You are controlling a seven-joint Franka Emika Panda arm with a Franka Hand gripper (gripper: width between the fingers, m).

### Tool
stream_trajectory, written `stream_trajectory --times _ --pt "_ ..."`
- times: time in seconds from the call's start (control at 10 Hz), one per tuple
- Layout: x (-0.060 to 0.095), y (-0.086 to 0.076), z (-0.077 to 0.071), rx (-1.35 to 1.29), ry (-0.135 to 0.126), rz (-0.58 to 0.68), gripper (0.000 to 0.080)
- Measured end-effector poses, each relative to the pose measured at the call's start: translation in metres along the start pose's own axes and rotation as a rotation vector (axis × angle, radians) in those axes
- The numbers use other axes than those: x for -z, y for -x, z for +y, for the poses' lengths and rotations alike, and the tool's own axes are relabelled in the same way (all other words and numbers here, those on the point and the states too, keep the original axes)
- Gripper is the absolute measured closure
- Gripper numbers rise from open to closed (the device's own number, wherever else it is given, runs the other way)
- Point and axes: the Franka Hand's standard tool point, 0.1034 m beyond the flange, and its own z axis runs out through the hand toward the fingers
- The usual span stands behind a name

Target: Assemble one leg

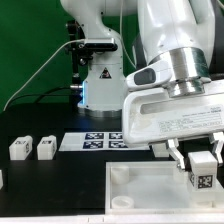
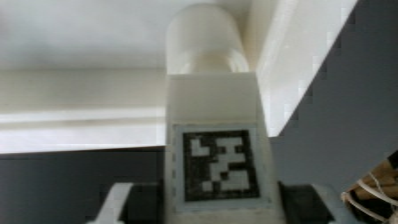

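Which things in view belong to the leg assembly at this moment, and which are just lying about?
In the job:
- the leg, clamped in the pincer
- the white panel, likely where it goes

Lying about:
- a loose leg
- a second loose leg
- the marker board

Exterior view evenly lit, whites near clipping against the black table (image 1: pixel 60 180), low-res; wrist view soft overall, the leg (image 2: pixel 214 105) close and blurred, tag (image 2: pixel 221 162) edges fuzzy.
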Motion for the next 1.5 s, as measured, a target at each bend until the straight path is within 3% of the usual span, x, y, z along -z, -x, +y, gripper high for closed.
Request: stream_trajectory --times 0.1,0.2,0.3,0.4,1.1,1.3,1.4,1.5 --pt "-0.001 0.002 0.001 -0.001 0.0 -0.009 0.0326" --pt "-0.001 0.002 0.001 -0.002 0.0 -0.01 0.0326" --pt "-0.001 0.003 0.001 -0.002 0.0 -0.01 0.021" --pt "-0.001 0.003 0.001 -0.002 0.0 -0.011 0.0161" --pt "-0.003 0.007 0.001 -0.004 -0.004 -0.048 0.015" --pt "0.013 -0.007 -0.002 -0.004 -0.017 -0.087 0.015" --pt "0.018 -0.004 -0.004 -0.007 -0.032 -0.172 0.015" --pt "0.026 -0.012 -0.005 -0.014 -0.053 -0.291 0.015"
